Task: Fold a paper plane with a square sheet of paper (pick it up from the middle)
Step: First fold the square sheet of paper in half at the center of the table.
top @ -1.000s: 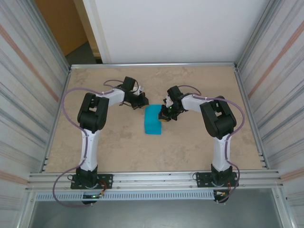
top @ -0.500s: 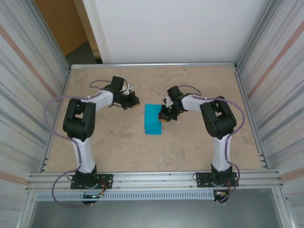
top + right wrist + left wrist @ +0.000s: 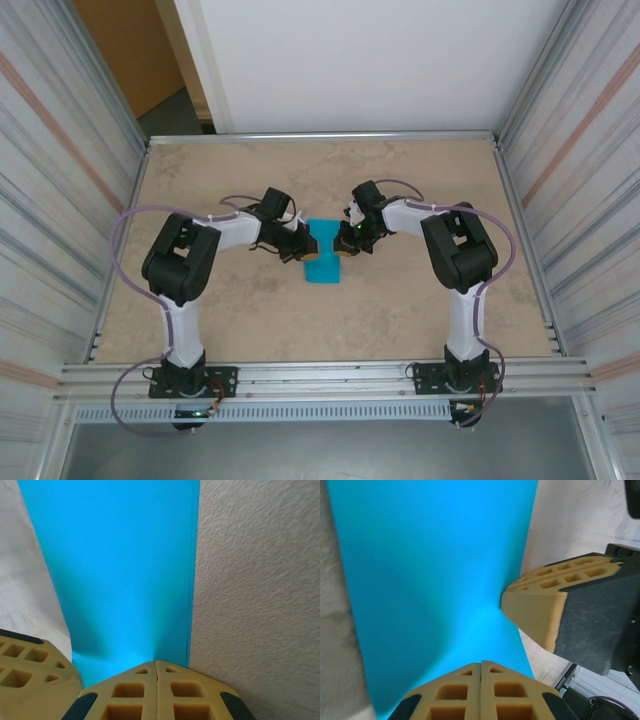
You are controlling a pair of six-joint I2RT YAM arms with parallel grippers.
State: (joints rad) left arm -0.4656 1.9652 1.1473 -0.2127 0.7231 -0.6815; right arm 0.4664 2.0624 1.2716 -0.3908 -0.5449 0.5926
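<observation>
On table (image 3: 420,300) | one sheet of paper (image 3: 322,264) | two grippers touching it: left gripper (image 3: 301,250) closed, right gripper (image 3: 345,245) closed

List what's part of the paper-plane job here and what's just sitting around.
In the job:
- sheet of paper, teal, bent, not lying flat
- left fingers, shut, tips at its left edge
- right fingers, shut, tips at its right edge

Just there:
- table
- frame rail
- white wall panel
</observation>
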